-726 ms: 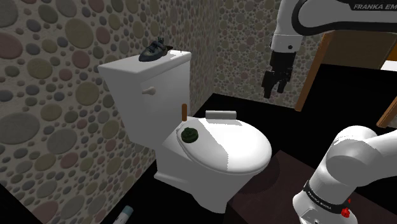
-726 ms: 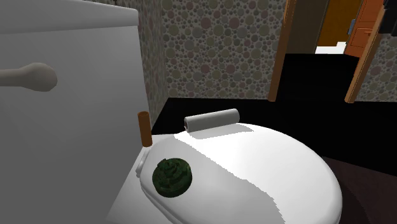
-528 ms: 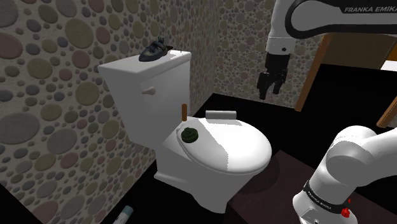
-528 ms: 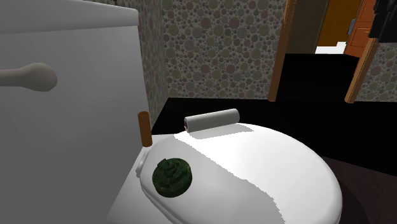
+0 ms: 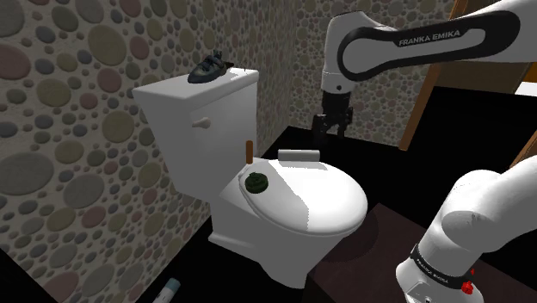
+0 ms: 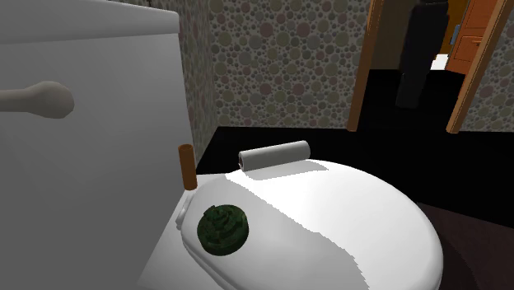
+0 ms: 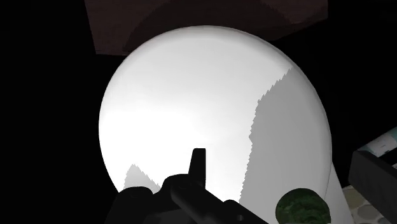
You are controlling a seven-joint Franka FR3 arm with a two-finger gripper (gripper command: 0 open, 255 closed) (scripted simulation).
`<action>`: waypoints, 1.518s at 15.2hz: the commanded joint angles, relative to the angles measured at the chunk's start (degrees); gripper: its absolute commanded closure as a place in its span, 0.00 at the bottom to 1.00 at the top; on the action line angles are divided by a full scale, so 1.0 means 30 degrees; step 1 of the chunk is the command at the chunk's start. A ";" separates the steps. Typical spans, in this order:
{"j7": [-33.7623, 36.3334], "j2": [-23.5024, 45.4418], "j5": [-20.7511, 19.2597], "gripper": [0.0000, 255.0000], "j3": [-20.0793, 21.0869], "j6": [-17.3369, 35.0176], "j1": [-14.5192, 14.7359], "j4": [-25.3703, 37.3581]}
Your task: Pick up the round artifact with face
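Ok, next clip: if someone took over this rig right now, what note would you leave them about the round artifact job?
Gripper: in the air above the back of the white toilet lid, near the grey roll, carrying nothing.
Dark green round artifact: lying on the lid's rear corner by the tank, close to the upright brown cylinder. In the wrist view it sits off to one side of the gripper, not under it.
Done: nothing grasped yet.
Left: line up over the artifact, come down, close on it, lift.
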 commanded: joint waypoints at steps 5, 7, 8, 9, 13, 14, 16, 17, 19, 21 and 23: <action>0.2050 0.4010 -0.0573 0.00 0.1364 0.2710 -0.0104 0.1281; 0.2806 0.5486 -0.0962 0.00 0.1762 0.3424 -0.0145 0.1985; 0.3196 0.6237 -0.1194 0.00 0.1941 0.3744 -0.0157 0.2378; 0.3594 0.6995 -0.1449 0.00 0.2106 0.4036 -0.0161 0.2798; 0.5218 1.0092 -0.2669 0.00 0.2592 0.4921 -0.0068 0.4750; 0.5621 1.0877 -0.3009 0.00 0.2668 0.5068 -0.0012 0.5307; 0.6403 1.2459 -0.3704 0.00 0.2749 0.5273 0.0157 0.6506; 0.6776 1.3253 -0.4051 0.00 0.2753 0.5332 0.0272 0.7149; 0.7470 1.4848 -0.4725 0.00 0.2703 0.5364 0.0549 0.8524; 0.8080 1.6453 -0.5349 0.00 0.2579 0.5289 0.0885 1.0024; 0.8596 1.8074 -0.5905 0.00 0.2400 0.5108 0.1266 1.1662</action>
